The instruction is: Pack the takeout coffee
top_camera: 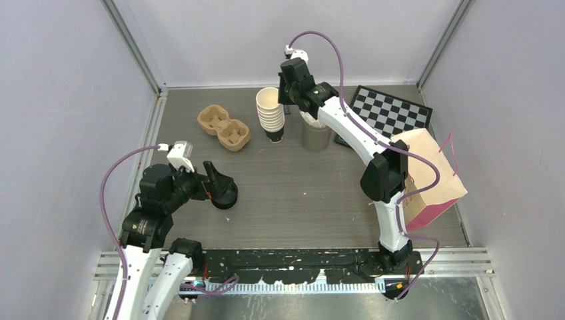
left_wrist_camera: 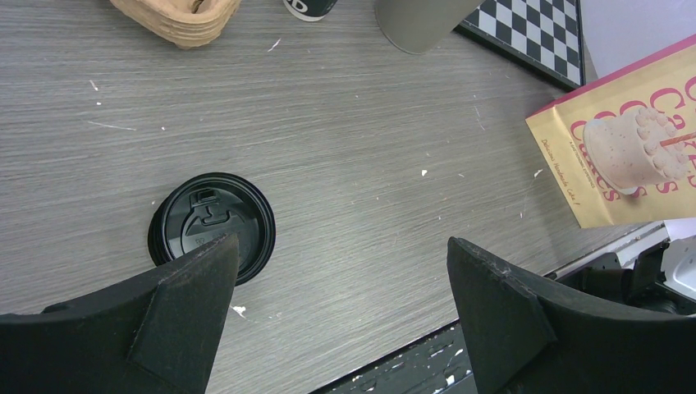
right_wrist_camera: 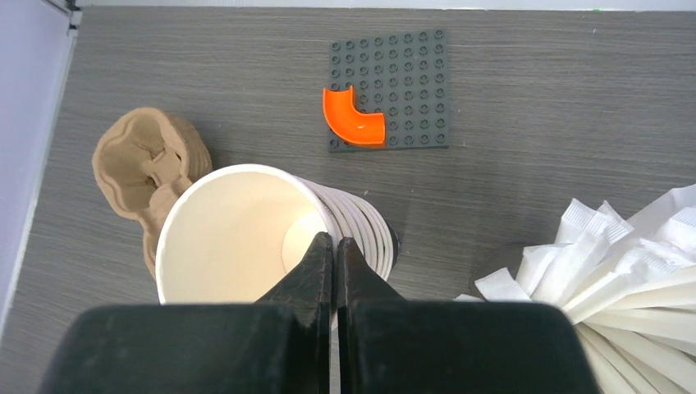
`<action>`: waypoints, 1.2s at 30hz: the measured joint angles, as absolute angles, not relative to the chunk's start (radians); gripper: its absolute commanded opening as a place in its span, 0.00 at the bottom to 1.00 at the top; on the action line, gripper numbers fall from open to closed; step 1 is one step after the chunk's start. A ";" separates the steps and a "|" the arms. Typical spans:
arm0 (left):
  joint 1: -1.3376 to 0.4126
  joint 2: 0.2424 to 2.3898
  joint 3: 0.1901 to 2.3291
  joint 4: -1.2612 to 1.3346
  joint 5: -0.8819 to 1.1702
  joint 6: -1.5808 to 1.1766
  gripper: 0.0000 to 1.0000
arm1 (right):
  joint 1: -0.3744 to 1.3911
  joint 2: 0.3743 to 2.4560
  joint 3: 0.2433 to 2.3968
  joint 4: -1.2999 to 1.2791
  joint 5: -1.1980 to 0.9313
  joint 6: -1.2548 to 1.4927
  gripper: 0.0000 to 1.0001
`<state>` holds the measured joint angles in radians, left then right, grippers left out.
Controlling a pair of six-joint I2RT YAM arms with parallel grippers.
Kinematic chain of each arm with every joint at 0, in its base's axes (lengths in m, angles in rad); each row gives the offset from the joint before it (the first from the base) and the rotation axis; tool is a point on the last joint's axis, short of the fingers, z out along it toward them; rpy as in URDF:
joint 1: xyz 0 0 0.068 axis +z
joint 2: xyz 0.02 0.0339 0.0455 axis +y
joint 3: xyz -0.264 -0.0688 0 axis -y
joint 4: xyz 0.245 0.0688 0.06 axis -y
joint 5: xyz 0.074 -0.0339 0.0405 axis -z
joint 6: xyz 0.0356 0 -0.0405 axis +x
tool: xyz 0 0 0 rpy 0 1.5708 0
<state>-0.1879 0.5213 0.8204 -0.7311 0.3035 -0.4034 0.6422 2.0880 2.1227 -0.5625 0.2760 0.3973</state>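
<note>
No lidded takeout coffee is in view. A stack of lidless cream paper cups [top_camera: 270, 113] stands at the back of the table. My right gripper [top_camera: 285, 100] [right_wrist_camera: 335, 240] is over it, shut on the near wall of the top cup [right_wrist_camera: 238, 230], with one finger inside and one outside. A small stack of black lids [top_camera: 225, 199] [left_wrist_camera: 212, 222] lies on the table at the front left. My left gripper [top_camera: 218, 185] [left_wrist_camera: 341, 242] hovers well above the lids, wide open, with nothing between its fingers.
A brown pulp cup carrier [top_camera: 224, 127] [right_wrist_camera: 148, 156] lies left of the stack. A grey holder of white paper-wrapped sticks stands to its right. A checkerboard [top_camera: 392, 111], a pink-and-tan paper bag [top_camera: 430, 177] and a grey stud plate [right_wrist_camera: 387, 90] lie beyond.
</note>
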 measured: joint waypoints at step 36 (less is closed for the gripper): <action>-0.188 0.535 0.820 -0.731 0.304 -0.403 1.00 | 0.598 1.977 2.234 -0.631 0.167 0.500 0.00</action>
<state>-0.1879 0.5346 0.8200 -0.7311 0.3038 -0.4034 0.5980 1.9770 2.2345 -0.6308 0.1665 0.4995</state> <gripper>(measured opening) 0.996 0.034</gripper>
